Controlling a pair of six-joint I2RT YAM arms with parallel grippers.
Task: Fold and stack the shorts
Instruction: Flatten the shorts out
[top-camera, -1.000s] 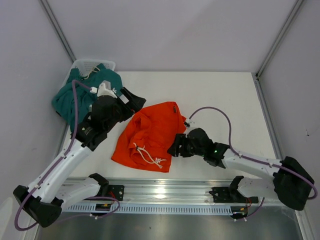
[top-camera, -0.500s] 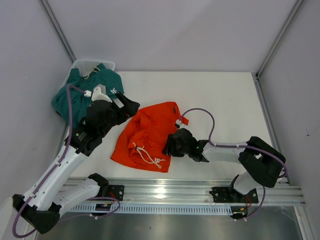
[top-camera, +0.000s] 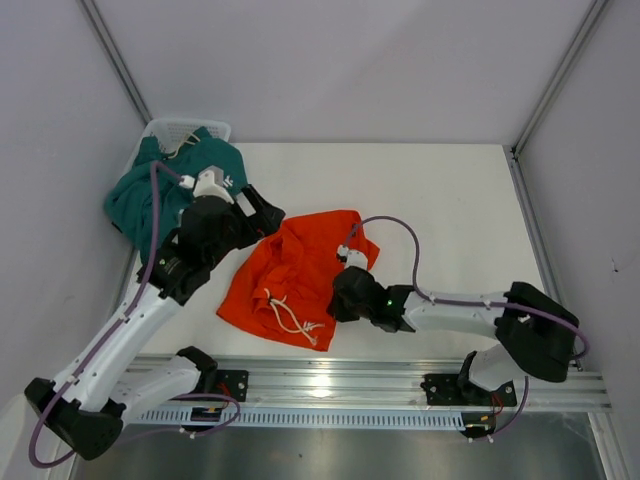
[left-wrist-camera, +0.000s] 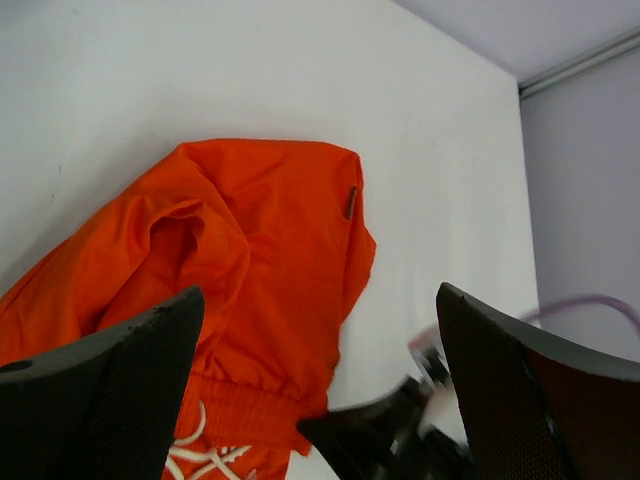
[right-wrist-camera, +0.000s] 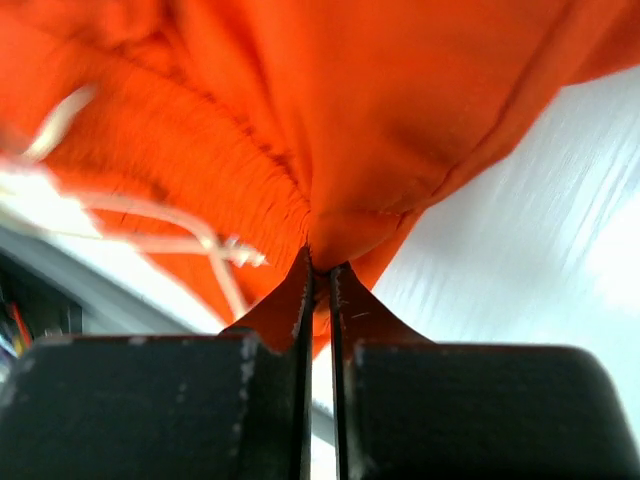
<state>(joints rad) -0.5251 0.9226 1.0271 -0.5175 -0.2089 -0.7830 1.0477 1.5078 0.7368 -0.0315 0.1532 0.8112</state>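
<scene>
The orange-red shorts (top-camera: 295, 270) lie crumpled at the table's front middle, with the white drawstring (top-camera: 285, 318) at their near edge. My right gripper (top-camera: 338, 298) is shut on their near right edge beside the waistband; the right wrist view shows fabric (right-wrist-camera: 350, 120) pinched between the jaws of that gripper (right-wrist-camera: 320, 262). My left gripper (top-camera: 262, 212) hovers open above the shorts' far left part, nothing between its fingers (left-wrist-camera: 130, 370). The left wrist view shows the orange shorts (left-wrist-camera: 250, 240) spread below. The teal shorts (top-camera: 135, 195) hang over the basket at the far left.
A white mesh basket (top-camera: 187, 129) stands at the table's far left corner under the teal shorts. Grey walls close in both sides. A metal rail (top-camera: 330, 385) runs along the near edge. Bare white tabletop (top-camera: 450, 210) lies to the right.
My right gripper slid left to the shorts' near edge and shut on the fabric. The orange shorts shifted slightly left and nearer. The left arm moved only a little.
</scene>
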